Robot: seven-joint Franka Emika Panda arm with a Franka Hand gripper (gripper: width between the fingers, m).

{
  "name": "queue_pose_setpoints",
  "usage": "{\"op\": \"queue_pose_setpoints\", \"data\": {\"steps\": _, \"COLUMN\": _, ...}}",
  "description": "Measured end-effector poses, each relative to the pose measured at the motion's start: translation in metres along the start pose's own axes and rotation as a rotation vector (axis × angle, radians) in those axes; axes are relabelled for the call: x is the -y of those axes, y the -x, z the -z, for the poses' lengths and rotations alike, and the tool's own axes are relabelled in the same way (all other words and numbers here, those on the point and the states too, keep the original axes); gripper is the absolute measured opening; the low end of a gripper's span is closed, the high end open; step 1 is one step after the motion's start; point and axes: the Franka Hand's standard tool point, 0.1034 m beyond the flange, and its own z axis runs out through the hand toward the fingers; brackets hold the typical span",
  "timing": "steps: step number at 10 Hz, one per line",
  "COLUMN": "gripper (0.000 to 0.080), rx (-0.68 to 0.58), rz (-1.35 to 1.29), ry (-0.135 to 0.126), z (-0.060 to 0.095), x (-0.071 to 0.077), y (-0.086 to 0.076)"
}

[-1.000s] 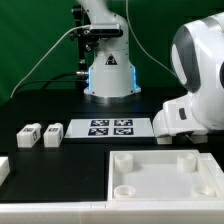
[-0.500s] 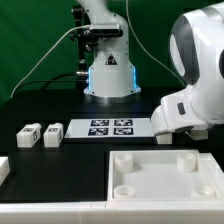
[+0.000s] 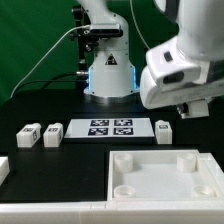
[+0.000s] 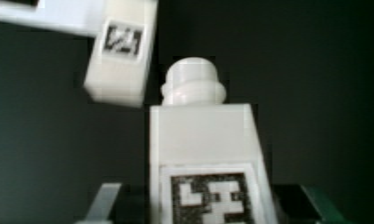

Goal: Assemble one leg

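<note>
Setting: matte black tabletop (image 3: 70,155) in front of a green backdrop, with the arm's white base (image 3: 107,75) at the rear centre.
Tool: two-finger gripper (image 4: 205,205), whose dark fingers (image 4: 109,205) flank the held leg (image 4: 205,140) and appear clamped on it. The held leg is a small chunky white plastic block with a rounded peg at its far end and a square black-and-white tag on the face towards the wrist camera. In the exterior view the arm's bulky white link partly hides the grip.
Location of part: the held leg sits between the fingers and is judged to be clear of the table.
Spare legs: two similar white tagged blocks (image 3: 27,135) (image 3: 52,133) lie side by side at the exterior view's left. A third (image 3: 164,129) lies just beside the exterior view's right end of the thin flat white marker board (image 3: 110,127).
Receiving part: large flat white panel with round corner sockets (image 3: 150,172), lying near the front. The sockets that show are empty.
Done: one leg has been selected and grasped.
Remaining: by judgement, the leg must be carried to a corner socket, its peg aligned, then seated and secured. No leg is mounted yet.
</note>
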Motion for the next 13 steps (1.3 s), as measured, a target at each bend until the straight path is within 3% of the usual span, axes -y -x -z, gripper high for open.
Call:
{"op": "queue_pose_setpoints", "data": {"steps": 2, "gripper": 0.0291, "rx": -0.197, "rz": -0.003, "ry": 0.008, "z": 0.042, "x": -0.023, "y": -0.009}}
{"op": "queue_pose_setpoints", "data": {"steps": 3, "gripper": 0.0291, "rx": -0.293, "rz": -0.009, "ry": 0.019, "z": 0.062, "x": -0.028, "y": -0.013}}
{"op": "queue_pose_setpoints", "data": {"steps": 6, "gripper": 0.0291, "rx": -0.6, "rz": -0.004, "ry": 0.057, "z": 0.057, "x": -0.033, "y": -0.018}}
{"op": "queue_pose_setpoints", "data": {"steps": 8, "gripper": 0.0291, "rx": -0.798, "rz": 0.001, "ry": 0.072, "z": 0.06, "x": -0.036, "y": -0.021}}
{"op": "queue_pose_setpoints", "data": {"steps": 9, "gripper": 0.0291, "rx": -0.851, "rz": 0.002, "ry": 0.073, "z": 0.055, "x": -0.037, "y": -0.022}}
{"op": "queue_pose_setpoints", "data": {"steps": 10, "gripper": 0.0291, "rx": -0.817, "rz": -0.002, "ry": 0.06, "z": 0.057, "x": -0.036, "y": -0.037}}
{"op": "queue_pose_setpoints", "data": {"steps": 11, "gripper": 0.0291, "rx": -0.835, "rz": -0.001, "ry": 0.047, "z": 0.081, "x": -0.035, "y": -0.063}}
{"op": "queue_pose_setpoints", "data": {"steps": 12, "gripper": 0.0291, "rx": -0.862, "rz": 0.003, "ry": 0.043, "z": 0.095, "x": -0.039, "y": -0.087}}
{"op": "queue_pose_setpoints", "data": {"steps": 13, "gripper": 0.0291, "rx": -0.873, "rz": 0.002, "ry": 0.037, "z": 0.099, "x": -0.041, "y": -0.1}}
